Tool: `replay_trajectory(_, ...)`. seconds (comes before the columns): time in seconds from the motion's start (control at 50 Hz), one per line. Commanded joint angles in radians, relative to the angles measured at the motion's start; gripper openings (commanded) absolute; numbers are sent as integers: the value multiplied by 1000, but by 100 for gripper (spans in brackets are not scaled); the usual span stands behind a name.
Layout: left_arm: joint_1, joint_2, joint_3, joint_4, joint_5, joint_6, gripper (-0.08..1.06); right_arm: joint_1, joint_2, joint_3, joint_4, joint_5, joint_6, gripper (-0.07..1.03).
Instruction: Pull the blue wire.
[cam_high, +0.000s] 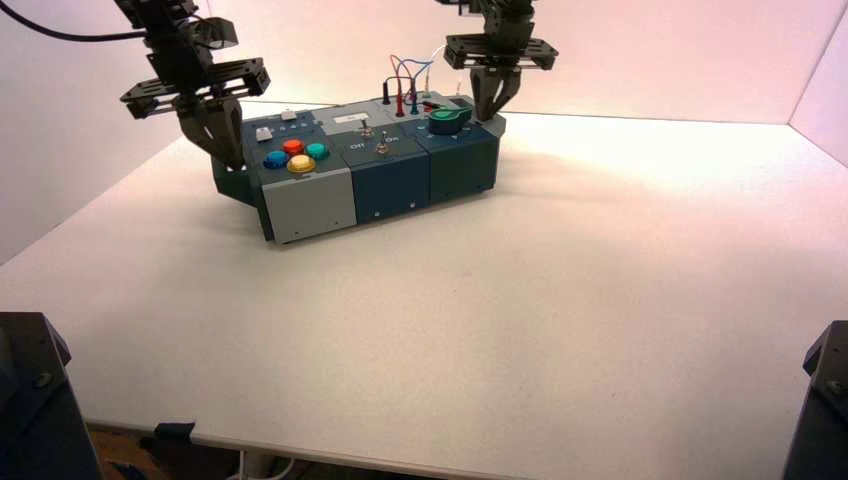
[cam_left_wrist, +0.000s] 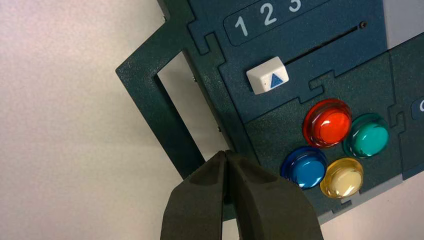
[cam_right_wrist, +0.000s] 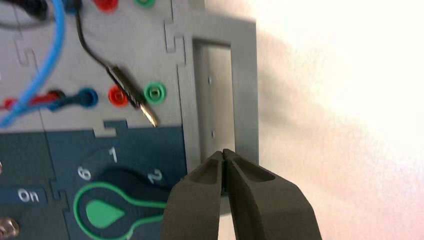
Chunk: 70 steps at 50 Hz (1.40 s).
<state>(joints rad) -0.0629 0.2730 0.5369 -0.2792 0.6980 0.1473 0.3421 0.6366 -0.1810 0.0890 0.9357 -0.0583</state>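
Note:
The blue wire (cam_high: 412, 97) arches over the grey back panel of the box, between the red and white leads. In the right wrist view it (cam_right_wrist: 51, 47) curves down to a blue plug (cam_right_wrist: 84, 97) seated in a socket beside a red plug. My right gripper (cam_high: 492, 105) is shut and empty over the box's right end handle (cam_right_wrist: 246, 90), to the right of the wire and apart from it; its tips (cam_right_wrist: 222, 152) meet. My left gripper (cam_high: 224, 140) is shut and empty at the box's left end handle (cam_left_wrist: 150, 100), with its tips (cam_left_wrist: 226, 154) closed.
The box (cam_high: 390, 175) stands turned at the back left of the white table. It has red (cam_left_wrist: 327, 122), green (cam_left_wrist: 367, 136), blue (cam_left_wrist: 304, 167) and yellow (cam_left_wrist: 342, 177) buttons, a white slider (cam_left_wrist: 267, 75) and a green knob (cam_right_wrist: 102, 212). A loose black lead (cam_right_wrist: 127, 92) lies by a green socket (cam_right_wrist: 155, 92).

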Motion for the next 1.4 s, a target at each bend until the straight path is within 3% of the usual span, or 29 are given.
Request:
replay_trajectory(0.02, -54, 25, -48, -11, -3, 12, -3, -8, -40, -26, -34, 43, 2, -2)
replay_trajectory(0.22, -80, 41, -87, -14, 11, 14, -3, -8, -63, 12, -74, 104, -2, -2)
replay_trajectory(0.58, -123, 58, -120, -25, 25, 9, -3, -8, -129, 132, -78, 144, -15, -2)
replay_trajectory(1.14, -187, 69, -106, -46, 41, 6, -3, -2, -273, 387, -67, 104, -5, -2)
replay_trajectory(1.32, -230, 67, -72, -94, 54, 3, -3, -3, -301, 428, -66, 86, 3, -2)
replay_trajectory(1.4, -238, 66, -61, -98, 54, 3, -3, 3, -311, 446, -55, 84, 6, -2)
